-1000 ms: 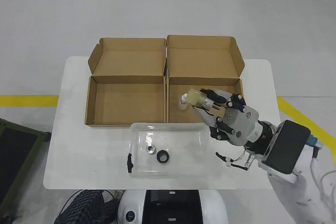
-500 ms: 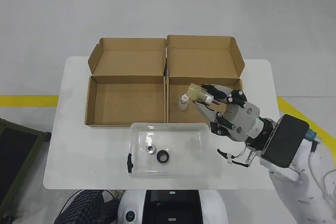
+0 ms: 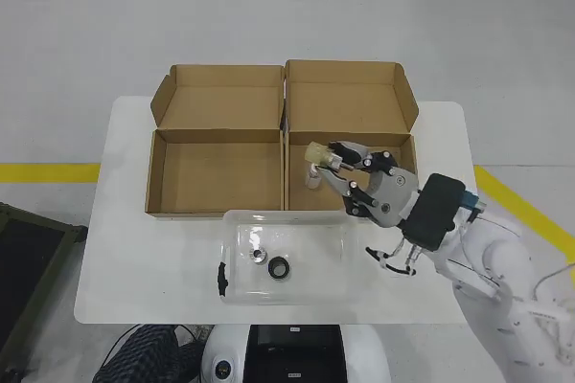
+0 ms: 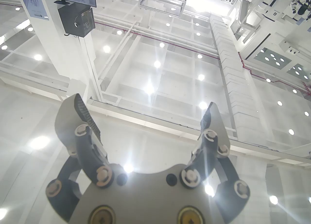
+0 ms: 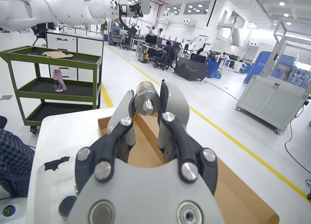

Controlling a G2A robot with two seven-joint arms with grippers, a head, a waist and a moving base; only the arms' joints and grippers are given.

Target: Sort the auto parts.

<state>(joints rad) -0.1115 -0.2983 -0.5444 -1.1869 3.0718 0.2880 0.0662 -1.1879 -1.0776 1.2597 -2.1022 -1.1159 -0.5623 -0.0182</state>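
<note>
The right tool (image 5: 146, 100) has moved toward the frame's centre and clamps the cylinder (image 3: 318, 152) above the right box (image 3: 307, 198), probably for release there; the left tool (image 4: 144, 103) is spread, empty

Top: down onto table (image 3: 125, 259); left wrist: ceilingward; right wrist: across box (image 5: 233, 186).

The right gripper (image 3: 335, 159) and its yellowish cylinder (image 3: 318, 153) cover some of the right cardboard box (image 3: 350, 139) floor and part of a small white part (image 3: 312, 177) (perhaps bottle-shaped, too small to tell). In the clear tray (image 3: 335, 230), a black ring (image 3: 280, 269) and a metal piece (image 3: 257, 256) are too small to identify.
</note>
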